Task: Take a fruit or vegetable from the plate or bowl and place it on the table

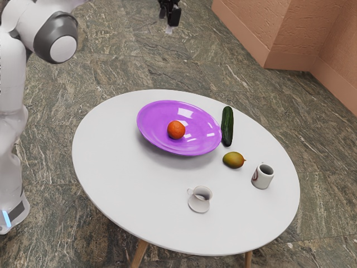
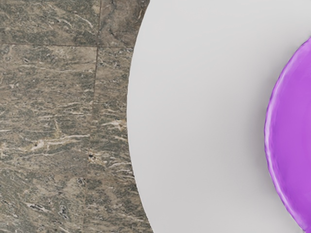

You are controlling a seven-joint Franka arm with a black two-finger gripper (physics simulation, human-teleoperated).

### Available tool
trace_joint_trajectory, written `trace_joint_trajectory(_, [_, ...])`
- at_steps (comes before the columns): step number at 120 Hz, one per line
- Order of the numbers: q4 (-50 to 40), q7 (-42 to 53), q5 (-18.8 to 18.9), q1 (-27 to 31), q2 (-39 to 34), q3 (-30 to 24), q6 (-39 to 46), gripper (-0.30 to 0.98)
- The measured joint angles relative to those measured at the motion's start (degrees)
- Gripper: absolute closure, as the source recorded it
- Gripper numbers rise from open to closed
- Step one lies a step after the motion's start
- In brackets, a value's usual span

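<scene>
High at the top edge of the exterior view, my gripper (image 1: pixel 172 17) hangs well above the table (image 1: pixel 122 184). An orange round fruit (image 1: pixel 176 129) lies in the purple plate (image 1: pixel 153 120), near its middle. Outside the plate, a dark green cucumber (image 1: pixel 227 126) lies beside the rim on the white tabletop, with a green-brown mango (image 1: pixel 234 160) close to its lower end. In the wrist view, part of the purple plate (image 2: pixel 294 131) and the white table (image 2: pixel 199 116) are below my hand.
A grey-white mug (image 1: pixel 263 176) stands on the table past the mango, towards the exterior view's right. Nearer the front edge is a small white cup (image 1: pixel 202 194) with a saucer (image 1: pixel 198 205). Stone-patterned floor (image 2: pixel 48 121) surrounds the round table.
</scene>
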Motion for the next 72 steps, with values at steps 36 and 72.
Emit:
trace_joint_trajectory(36, [-16.2,0.6,10.4,-62.2,-28.7,24.6,-0.8,0.02])
trace_joint_trajectory(72, [-18.1,-14.7,20.4,-80.6,-35.3,41.1,2.3,0.02])
